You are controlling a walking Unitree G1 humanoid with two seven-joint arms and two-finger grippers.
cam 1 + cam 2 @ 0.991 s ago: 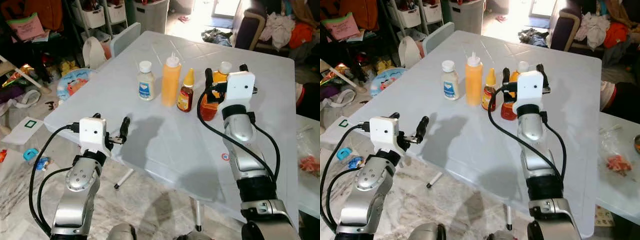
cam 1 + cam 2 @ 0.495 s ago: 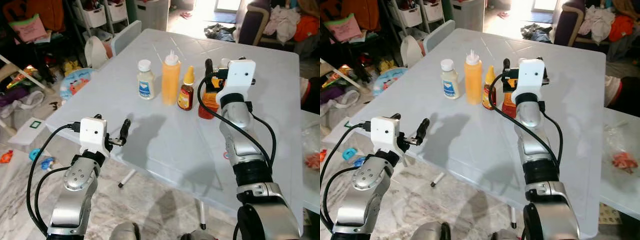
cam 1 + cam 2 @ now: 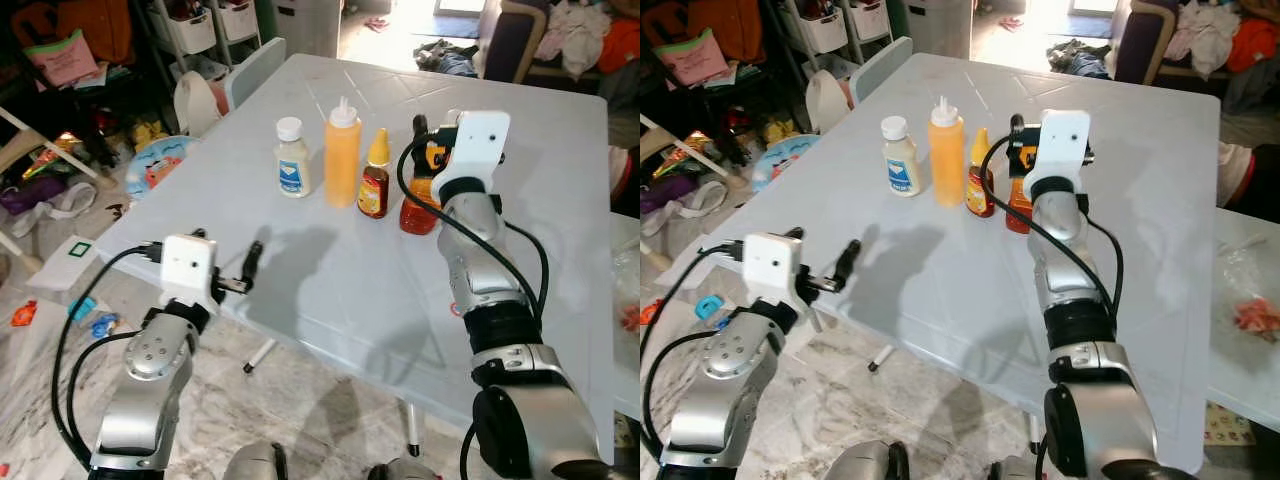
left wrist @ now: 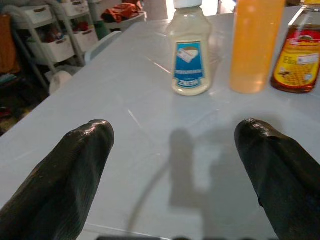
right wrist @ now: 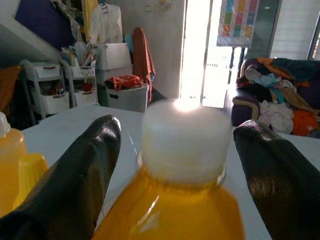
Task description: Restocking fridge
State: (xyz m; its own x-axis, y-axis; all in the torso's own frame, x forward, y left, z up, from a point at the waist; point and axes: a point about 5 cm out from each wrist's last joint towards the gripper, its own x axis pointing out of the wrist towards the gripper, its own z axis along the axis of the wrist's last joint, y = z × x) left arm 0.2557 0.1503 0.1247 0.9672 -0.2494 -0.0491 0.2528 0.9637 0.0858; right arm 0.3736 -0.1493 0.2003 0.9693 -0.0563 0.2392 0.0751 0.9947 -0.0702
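Right tool (image 5: 175, 150) is straddling, open-fingered, the white-capped orange-liquid plastic bottle (image 5: 177, 190) standing mid-counter (image 3: 330, 290); left tool (image 4: 185, 165) is hovering open, empty, at the near edge.

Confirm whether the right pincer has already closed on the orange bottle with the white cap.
No. The right pincer is open, its fingers on either side of the orange bottle with gaps visible beside the cap.

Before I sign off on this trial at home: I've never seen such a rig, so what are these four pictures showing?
It is a humanoid robot with two silver arms. Two pictures come from its head, looking down; the other two from cameras on each wrist. On the white table stand a mayonnaise bottle, an orange squeeze bottle, a honey bottle and an orange juice bottle. The right end effector has its open fingers either side of the juice bottle's cap, not gripping. The left end effector hovers open at the table's near edge.
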